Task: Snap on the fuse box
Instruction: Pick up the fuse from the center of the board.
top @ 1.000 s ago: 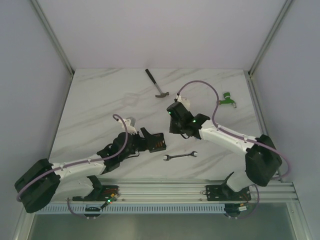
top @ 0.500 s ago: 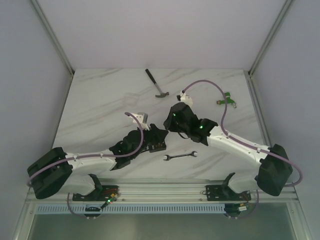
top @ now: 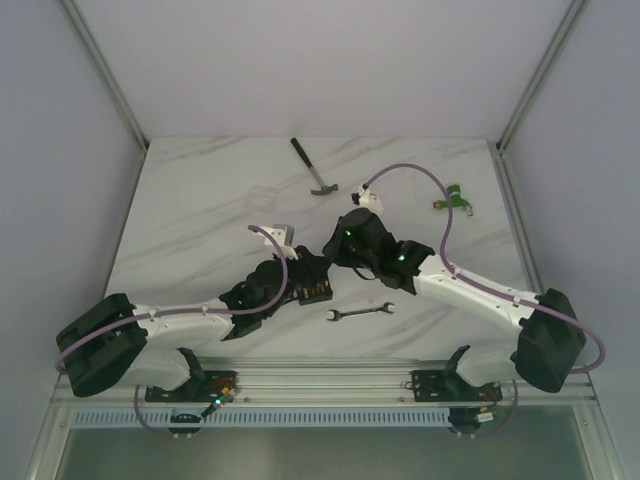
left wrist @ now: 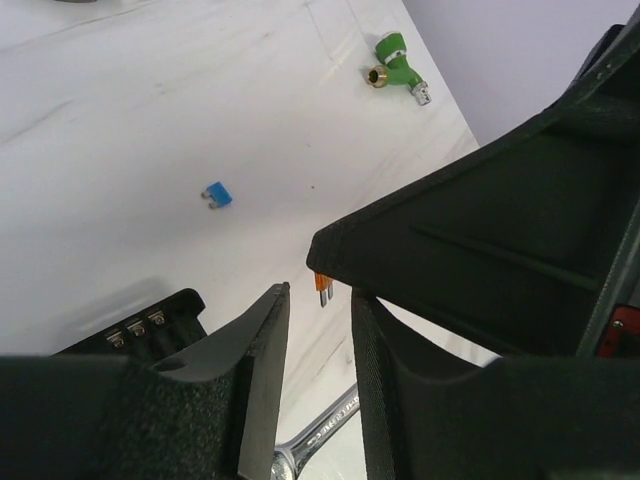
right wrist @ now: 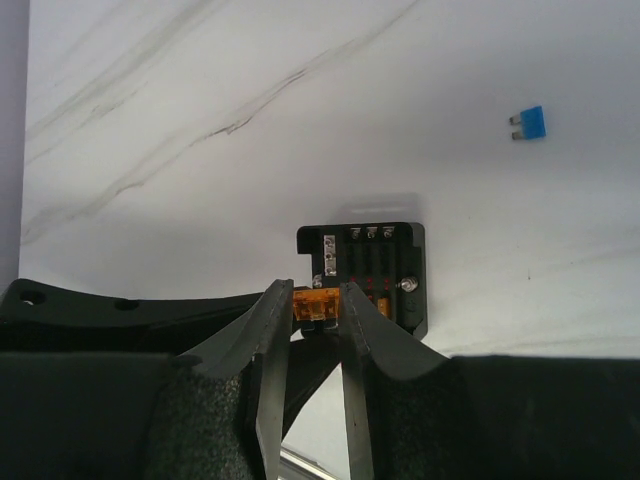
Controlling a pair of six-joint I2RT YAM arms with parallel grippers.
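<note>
Pale walls and slanting metal posts [top: 105,75] close in a white marble table [top: 200,210] on three sides, and a slotted rail [top: 330,378] runs along its near edge, where both arm bases are bolted. Broad marble lies open on the left and far sides. A hammer [top: 316,170] lies near the middle of the far edge, a green fitting [top: 453,197] sits close to the right edge, and a wrench [top: 360,313] lies near the rail. The fuse box [right wrist: 365,270] rests flat toward the near middle, just left of the wrench, with both arms converging tightly over it. The right gripper [right wrist: 314,292] is clamped on an orange fuse [right wrist: 312,304], held at one edge of the box; whether they touch cannot be told. The left gripper [left wrist: 318,295] has its fingers a narrow gap apart, nothing between them, the box just outside one finger. A blue fuse [right wrist: 529,122] lies loose, apart from the box.
</note>
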